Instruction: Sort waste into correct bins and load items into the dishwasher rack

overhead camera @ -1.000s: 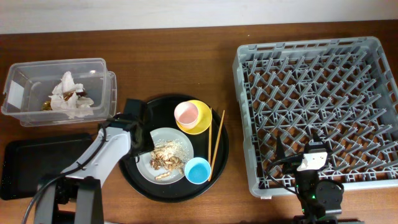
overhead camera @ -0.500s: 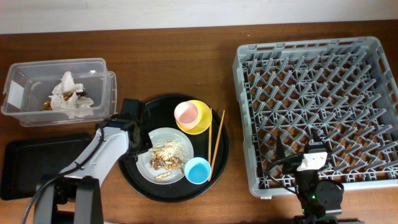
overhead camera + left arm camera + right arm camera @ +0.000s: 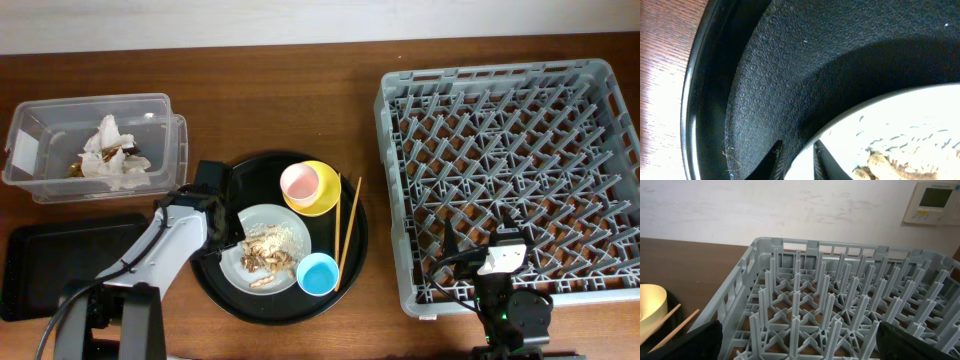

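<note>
The clear tub [image 3: 40, 186] holds napkins [image 3: 112, 156]; left end effector [image 3: 797, 161] pinches scrap-heaped plate [image 3: 905, 112], right end effector [image 3: 800, 347] spread.

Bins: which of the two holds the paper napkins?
The clear tub, at the table's far left: the napkins lie in it. The black tray, nearer the robot, shows none.

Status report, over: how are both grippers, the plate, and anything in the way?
Left gripper pinching plate rim, inside round black tray. Right gripper open, empty, over dishwasher rack. Food scraps heaped on plate; light-blue cup beside it.
</note>
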